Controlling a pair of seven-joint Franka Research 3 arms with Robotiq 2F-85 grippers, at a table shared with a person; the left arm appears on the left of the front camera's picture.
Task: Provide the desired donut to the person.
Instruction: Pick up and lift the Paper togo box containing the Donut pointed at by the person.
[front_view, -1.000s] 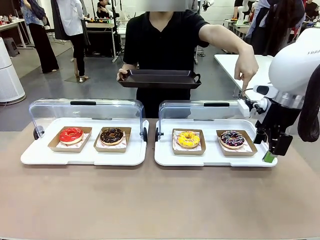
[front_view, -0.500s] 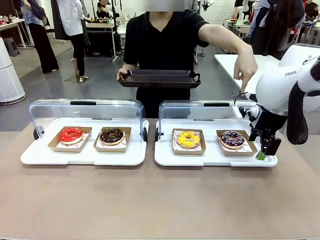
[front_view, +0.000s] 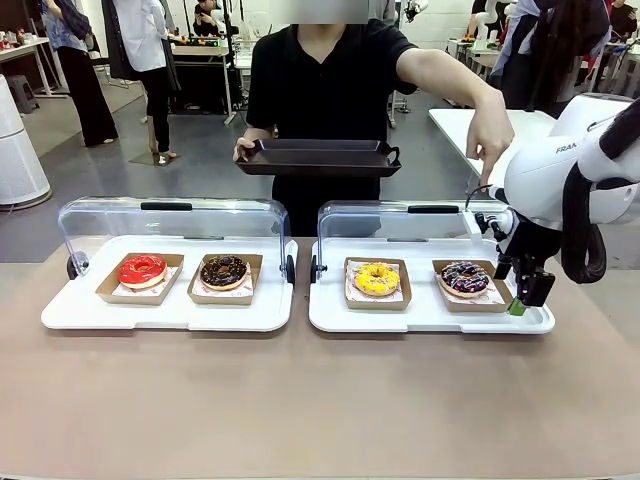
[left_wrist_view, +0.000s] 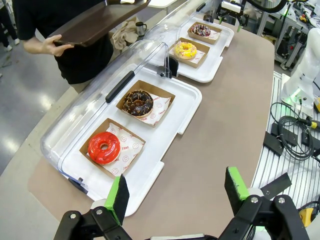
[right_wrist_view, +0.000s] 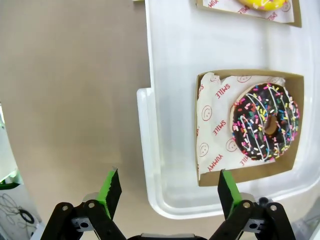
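The person (front_view: 330, 80) in a black T-shirt stands at the far side, holding a dark tray (front_view: 318, 157) in one hand and pointing down with the other hand (front_view: 492, 135) at the right end of the right case. There a chocolate donut with coloured sprinkles (front_view: 465, 277) (right_wrist_view: 266, 122) lies in its cardboard tray, next to a yellow donut (front_view: 377, 278). My right gripper (front_view: 524, 292) (right_wrist_view: 170, 187) hangs open at the case's right end, just above its corner rim. A red donut (front_view: 142, 269) (left_wrist_view: 104, 147) and a chocolate donut (front_view: 223, 270) (left_wrist_view: 138, 102) lie in the left case. My left gripper (left_wrist_view: 177, 192) is open above the table.
Two white display cases (front_view: 170, 310) (front_view: 430, 318) stand side by side with clear lids (front_view: 170, 222) (front_view: 405, 225) swung open toward the person. The brown tabletop (front_view: 300, 400) is bare in front of them. Cables and equipment (left_wrist_view: 292, 145) lie past the table edge.
My right arm has swung left and toward the case; its gripper has moved slightly down and left, from beside the case's right end to over its corner. The person's pointing hand stays.
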